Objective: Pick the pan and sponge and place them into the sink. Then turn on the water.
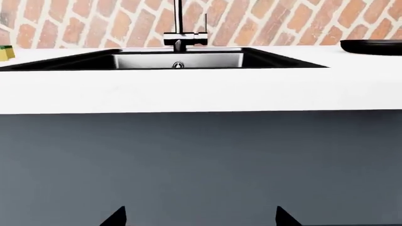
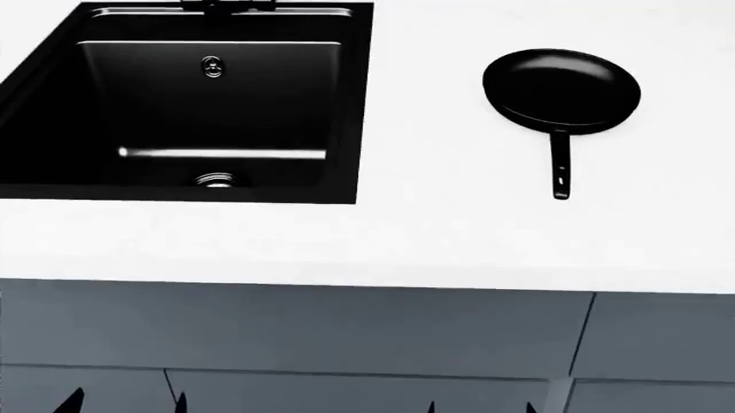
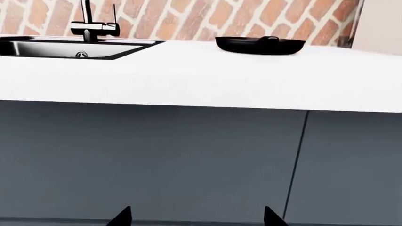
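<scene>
The black pan [image 2: 560, 89] lies on the white counter right of the sink, handle toward me; it also shows in the right wrist view [image 3: 260, 45] and the left wrist view [image 1: 372, 46]. The black sink [image 2: 344, 112] is set in the counter at left, with drain strainer [image 2: 215, 180]. The sponge [image 1: 6, 52] shows only at the edge of the left wrist view, left of the sink. The tap [image 1: 180, 35] stands behind the sink, no water running. My left gripper [image 2: 126, 403] and right gripper [image 2: 480, 406] are open, empty, low before the cabinet front.
The white counter [image 2: 460, 241] has a front edge above grey cabinet doors [image 2: 344, 344]. A brick wall [image 3: 188, 19] backs the counter.
</scene>
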### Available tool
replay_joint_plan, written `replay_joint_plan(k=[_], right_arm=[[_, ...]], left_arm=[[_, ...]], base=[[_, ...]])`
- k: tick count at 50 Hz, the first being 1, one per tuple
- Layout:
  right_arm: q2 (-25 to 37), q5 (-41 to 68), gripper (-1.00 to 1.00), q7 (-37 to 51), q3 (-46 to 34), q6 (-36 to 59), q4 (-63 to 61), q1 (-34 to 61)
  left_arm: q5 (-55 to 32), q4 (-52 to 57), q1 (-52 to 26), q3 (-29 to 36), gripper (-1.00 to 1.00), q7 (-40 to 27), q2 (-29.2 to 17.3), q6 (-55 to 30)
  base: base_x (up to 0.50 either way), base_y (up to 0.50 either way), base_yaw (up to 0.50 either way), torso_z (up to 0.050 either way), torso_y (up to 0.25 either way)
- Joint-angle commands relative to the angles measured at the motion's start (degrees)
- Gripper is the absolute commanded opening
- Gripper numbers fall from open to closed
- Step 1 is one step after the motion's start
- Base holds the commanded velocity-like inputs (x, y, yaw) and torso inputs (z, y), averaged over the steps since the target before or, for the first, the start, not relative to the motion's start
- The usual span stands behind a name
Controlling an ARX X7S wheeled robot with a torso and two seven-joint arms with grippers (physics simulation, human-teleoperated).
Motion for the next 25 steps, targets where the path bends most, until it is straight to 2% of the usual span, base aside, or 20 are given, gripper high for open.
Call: replay_joint_plan(k=[1,25], right_arm=[[1.0,0.5,1.0,1.4,-1.3,0.5,-0.1,0.2],[2.5,1.6,1.0,3.6,-3.0,0.8,0.2,0.5]], left_arm=[[0.1,-0.3,-0.1,1.2,1.0,-1.7,-1.2,1.1],[-2.5,-0.1,-0.2,2.9,1.0,-2.4,-2.7,0.9]], base=[[0.0,0.0,0.0,0.05,0.0],[0.0,0.0,0.0,0.05,0.0]])
